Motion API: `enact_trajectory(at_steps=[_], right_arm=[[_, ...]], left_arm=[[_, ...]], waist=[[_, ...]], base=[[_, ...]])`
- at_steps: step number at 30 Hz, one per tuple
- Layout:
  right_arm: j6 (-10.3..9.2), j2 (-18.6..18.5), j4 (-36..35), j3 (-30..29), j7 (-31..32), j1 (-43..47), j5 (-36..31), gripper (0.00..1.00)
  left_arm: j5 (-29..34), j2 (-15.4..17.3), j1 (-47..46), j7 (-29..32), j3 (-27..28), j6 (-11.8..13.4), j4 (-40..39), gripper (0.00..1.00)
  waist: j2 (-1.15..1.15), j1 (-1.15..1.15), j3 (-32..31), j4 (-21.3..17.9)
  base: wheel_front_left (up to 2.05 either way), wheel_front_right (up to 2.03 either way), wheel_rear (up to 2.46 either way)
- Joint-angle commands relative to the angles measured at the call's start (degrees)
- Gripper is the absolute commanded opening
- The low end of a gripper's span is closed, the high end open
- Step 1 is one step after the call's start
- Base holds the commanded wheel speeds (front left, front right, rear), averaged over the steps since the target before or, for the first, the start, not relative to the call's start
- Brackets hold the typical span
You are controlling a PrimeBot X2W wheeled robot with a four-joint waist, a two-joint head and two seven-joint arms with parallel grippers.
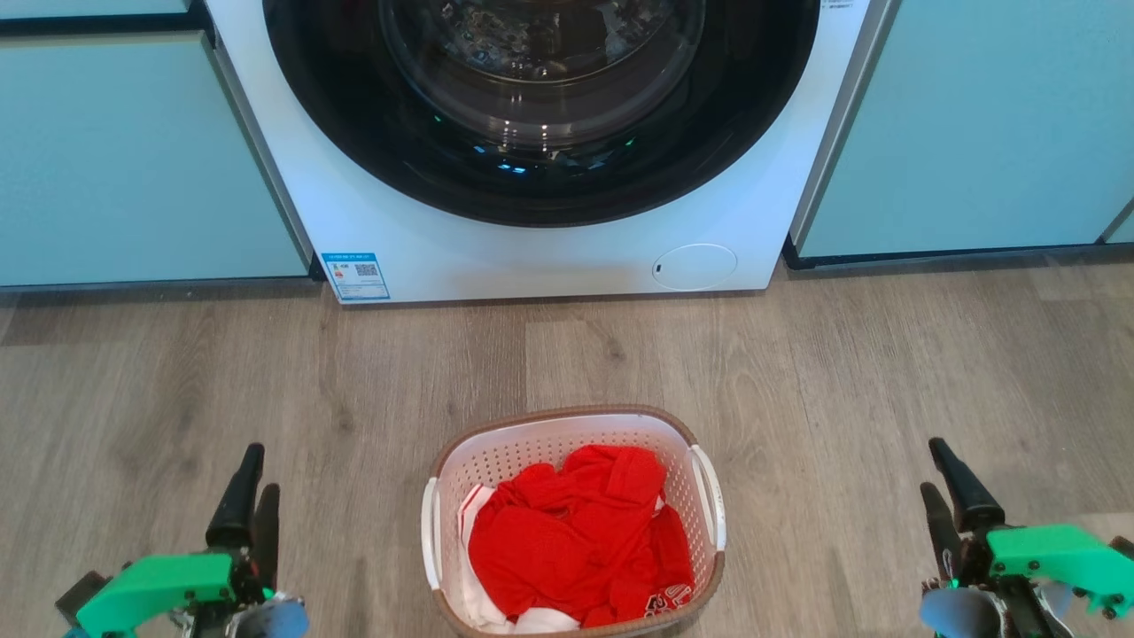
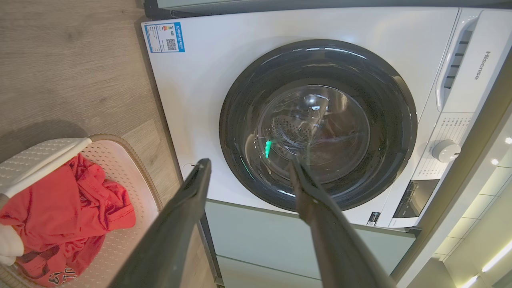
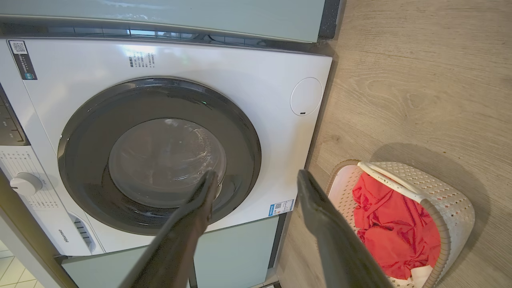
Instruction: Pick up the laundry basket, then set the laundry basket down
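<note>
Washer [image 1: 549,257] w/ dark round door stood at the back, wood floor [image 1: 797,372] in front of it. The laundry basket [image 1: 532,454] sat on the floor near centre, betw. both arms and well apart from each (red clothes [image 1: 576,532] inside). Left pincer [image 1: 262,468] and right pincer [image 1: 930,465] hung low, fingers apart, gripping nothing.

The left gripper [image 1: 260,468] is seen at the lower left of the head view, the right gripper [image 1: 930,464] at the lower right. Both are held with fingers parted and pointed up the frame.
</note>
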Motion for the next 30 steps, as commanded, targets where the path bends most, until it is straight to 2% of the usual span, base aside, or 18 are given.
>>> enact_trajectory(at_steps=[1, 12, 30], right_arm=[[0.07, -0.3, -2.2, 0.1, -0.6, -2.9, -0.6, 1.0], [0.1, -0.3, -6.9, -0.3, -2.5, -4.4, -9.9, 1.0], [0.15, -1.2, -14.6, 4.5, -5.5, -7.2, -32.8, 1.0]], left_arm=[[0.5, 0.6, -3.2, -0.3, 0.6, -0.1, -2.3, 1.0], [5.3, 0.7, -4.5, -2.1, 1.9, -0.1, -4.3, 1.0], [18.2, 0.7, -6.3, -5.1, 3.3, -0.2, -12.1, 1.0]], waist=[[0.0, 0.0, 0.0, 0.0], [0.0, 0.0, 0.3, 0.2], [0.0, 0.0, 0.7, 1.0]], base=[[0.0, 0.0, 0.0], [0.0, 0.0, 0.0], [0.0, 0.0, 0.0]])
